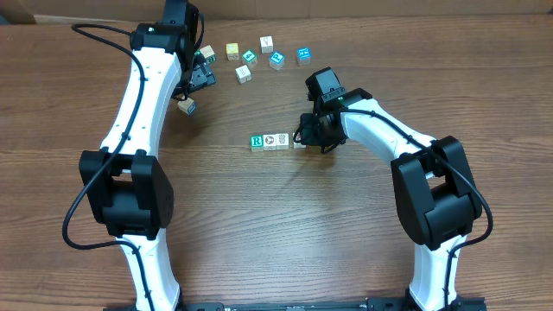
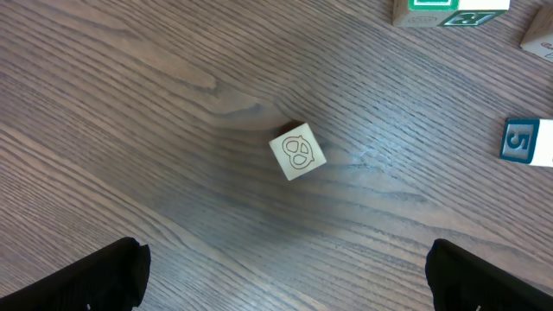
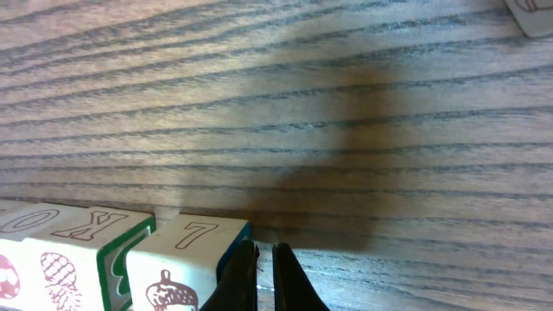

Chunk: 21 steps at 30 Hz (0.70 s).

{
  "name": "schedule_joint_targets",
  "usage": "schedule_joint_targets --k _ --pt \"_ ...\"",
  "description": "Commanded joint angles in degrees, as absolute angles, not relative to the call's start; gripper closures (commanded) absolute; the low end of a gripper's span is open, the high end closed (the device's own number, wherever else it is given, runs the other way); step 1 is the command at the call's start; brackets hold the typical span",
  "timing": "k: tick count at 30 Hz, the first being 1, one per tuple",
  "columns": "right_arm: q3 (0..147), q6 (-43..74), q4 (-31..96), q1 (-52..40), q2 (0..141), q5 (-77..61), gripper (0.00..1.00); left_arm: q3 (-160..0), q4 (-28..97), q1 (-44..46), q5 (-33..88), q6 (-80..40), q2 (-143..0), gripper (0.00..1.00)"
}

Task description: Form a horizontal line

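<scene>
Wooden horizontal line (image 1: 275,141): I judge its pieces light and rigid; I grip opposite flat faces; left pincer (image 2: 289,281) apart, right pincer (image 3: 263,276) together.

Overhead:
- Fourth cube (image 1: 299,143) of the row (image 1: 270,141) sits mostly under the right gripper (image 1: 305,140); only a pale sliver shows.
- Row pictures are too small to read, bar the green R.
- Loose cubes (image 1: 259,53) at the back: faces too small to make out.

Left wrist:
- Left fingers (image 2: 91,281) are cut by the bottom edge; only dark tips show.
- Teal cube (image 2: 524,141) is clipped by the right edge.
- Two more cubes (image 2: 445,10) are clipped at the top edge.

Right wrist:
- Right fingers (image 3: 246,281) are cut by the bottom edge.
- Acorn cube (image 3: 177,272) is cut at the bottom, its neighbour (image 3: 60,263) likewise.
- The next cube is lost past the left edge.
- A pale corner (image 3: 531,15) shows top right, face unreadable.
</scene>
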State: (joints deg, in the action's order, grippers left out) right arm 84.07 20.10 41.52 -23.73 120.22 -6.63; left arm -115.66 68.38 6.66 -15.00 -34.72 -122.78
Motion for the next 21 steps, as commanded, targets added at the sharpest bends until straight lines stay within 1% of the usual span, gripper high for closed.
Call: schedule_joint_targets --k 1,21 --pt "83.6 19.8 40.9 -24.1 120.6 -7.9 0.96 -116.8 68.5 6.7 -14.8 -34.2 -121.5 0.00" --pt "83.6 23.9 40.5 -24.1 120.6 -8.3 0.96 -116.8 68.5 6.7 -14.8 -34.3 -121.5 0.00"
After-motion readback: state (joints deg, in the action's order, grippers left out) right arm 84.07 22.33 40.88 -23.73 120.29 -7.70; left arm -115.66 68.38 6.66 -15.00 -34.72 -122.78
